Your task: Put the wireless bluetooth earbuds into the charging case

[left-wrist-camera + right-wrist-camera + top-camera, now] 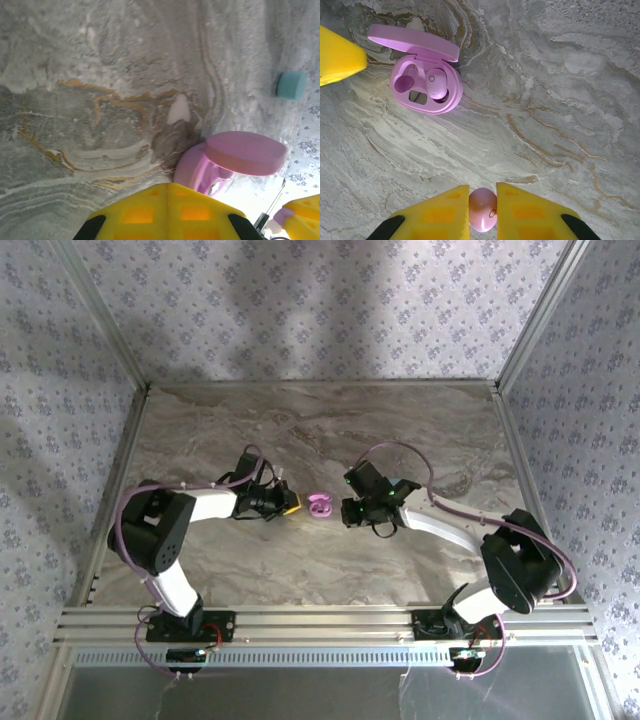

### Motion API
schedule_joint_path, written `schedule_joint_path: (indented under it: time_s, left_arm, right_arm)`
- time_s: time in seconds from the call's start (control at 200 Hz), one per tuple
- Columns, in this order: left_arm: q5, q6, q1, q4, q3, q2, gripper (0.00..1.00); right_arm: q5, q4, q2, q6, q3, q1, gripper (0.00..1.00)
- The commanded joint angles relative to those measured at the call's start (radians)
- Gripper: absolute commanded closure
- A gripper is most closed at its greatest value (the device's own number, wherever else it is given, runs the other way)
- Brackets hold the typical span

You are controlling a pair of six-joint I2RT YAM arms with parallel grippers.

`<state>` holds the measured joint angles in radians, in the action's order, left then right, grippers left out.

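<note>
The pink charging case lies open on the marble, its lid raised. One pink earbud sits in its right-hand socket; the socket beside it looks empty. My right gripper is shut on a second pink earbud, held between the yellow fingers a short way from the case. My left gripper is shut with nothing in it, its tips just beside the case. From above, the case lies between the left gripper and the right gripper.
A small teal rounded object lies on the marble beyond the case. Aluminium posts and patterned walls close in the marble table on three sides.
</note>
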<state>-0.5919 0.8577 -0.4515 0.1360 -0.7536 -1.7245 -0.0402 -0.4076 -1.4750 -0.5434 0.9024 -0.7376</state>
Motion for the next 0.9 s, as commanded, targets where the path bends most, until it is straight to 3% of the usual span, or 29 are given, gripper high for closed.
schedule_joint_path:
  time_s: [0.0,0.895]
  left_arm:
    - [-0.065,0.009,0.001,0.035,-0.037,-0.034,1.0]
    - [-0.083,0.078,-0.084,0.119,-0.03,-0.071,1.0]
  right_arm:
    - [0.006,-0.01,0.03,-0.016,-0.012,0.008,0.82]
    - [-0.001,0.003,0.031,-0.018,-0.023,0.013,0.82]
